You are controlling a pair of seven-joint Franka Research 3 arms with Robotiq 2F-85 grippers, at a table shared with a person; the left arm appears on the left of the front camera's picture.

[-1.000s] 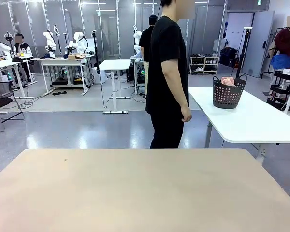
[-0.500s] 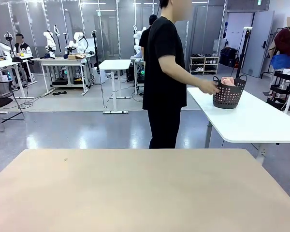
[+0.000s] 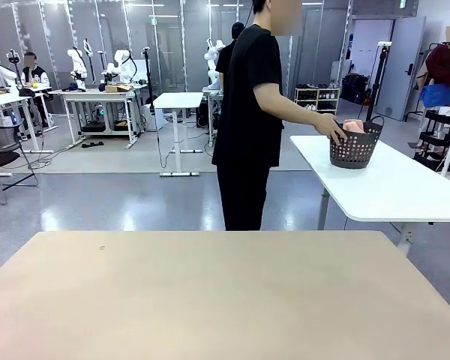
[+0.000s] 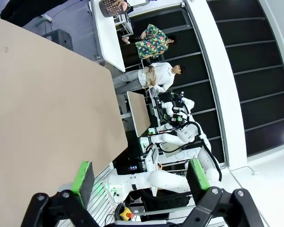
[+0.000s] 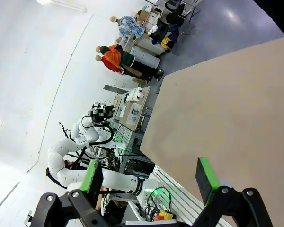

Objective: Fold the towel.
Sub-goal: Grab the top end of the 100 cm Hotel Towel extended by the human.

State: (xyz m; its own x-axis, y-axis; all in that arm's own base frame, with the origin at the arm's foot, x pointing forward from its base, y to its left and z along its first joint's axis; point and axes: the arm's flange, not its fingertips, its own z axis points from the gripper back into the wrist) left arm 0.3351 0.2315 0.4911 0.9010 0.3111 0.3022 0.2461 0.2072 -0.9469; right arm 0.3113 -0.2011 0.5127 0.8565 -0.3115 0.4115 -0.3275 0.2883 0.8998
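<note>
Nearest to you, your left tool stands released, its green pads spread wide with nothing between them, hanging off one edge of the beige desk. Your right tool is released too, jaws wide and holding nothing, with the same beige desk running up the right of its wrist view.

From the front, the beige desk stretches across the whole foreground. Past its far edge comes a strip of grey floor. A person in black stands on it, turned toward picture right. That person stands between you and the back of the room, and just left of a white desk, which stands apart from yours across the floor.

On the white desk, near its left end, sits a dark perforated basket with handles. The towel lies bunched inside it, a salmon-pink heap showing just above the rim. The person's hand reaches out to the basket's left rim; you cannot tell whether it grips the rim.

Farther off, a black office chair stands at far left and a black shelf cart at far right.
</note>
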